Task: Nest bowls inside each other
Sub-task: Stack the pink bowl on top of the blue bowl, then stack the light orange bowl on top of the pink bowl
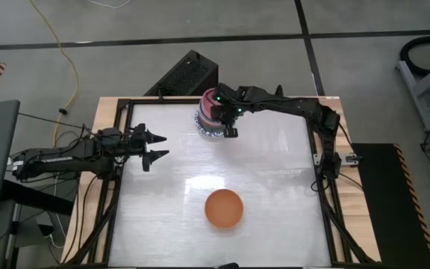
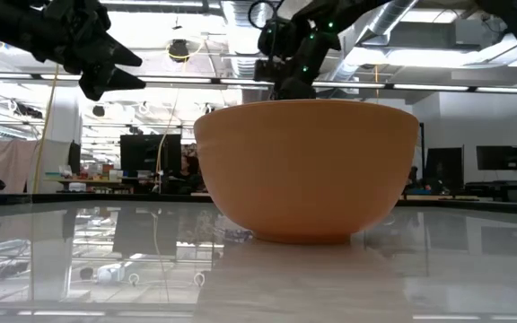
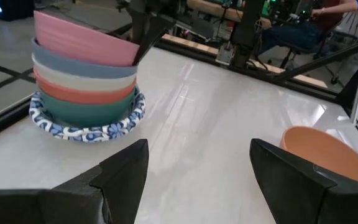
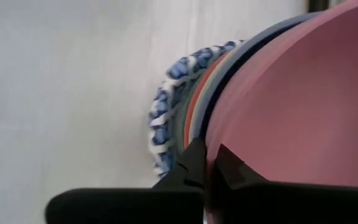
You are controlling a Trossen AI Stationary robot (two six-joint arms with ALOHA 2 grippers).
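High view: white glossy counter point(image 1: 275, 194). Bowl stack point(image 1: 210, 118) near the far edge — pink bowl point(image 3: 82, 40) tilted on top, then blue, cream, red and teal in a blue-patterned one. Right tool point(image 1: 228, 119) pinches the pink rim. Orange bowl point(image 1: 223, 208) sits alone near the front — smooth, round. Left tool point(image 1: 155, 146) hovers spread, well apart.

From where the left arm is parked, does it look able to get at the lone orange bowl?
Probably yes. The left gripper hangs open at the table's left edge, and the orange bowl stands alone on bare table. The right gripper is shut on the pink bowl atop the stack, far from that path.
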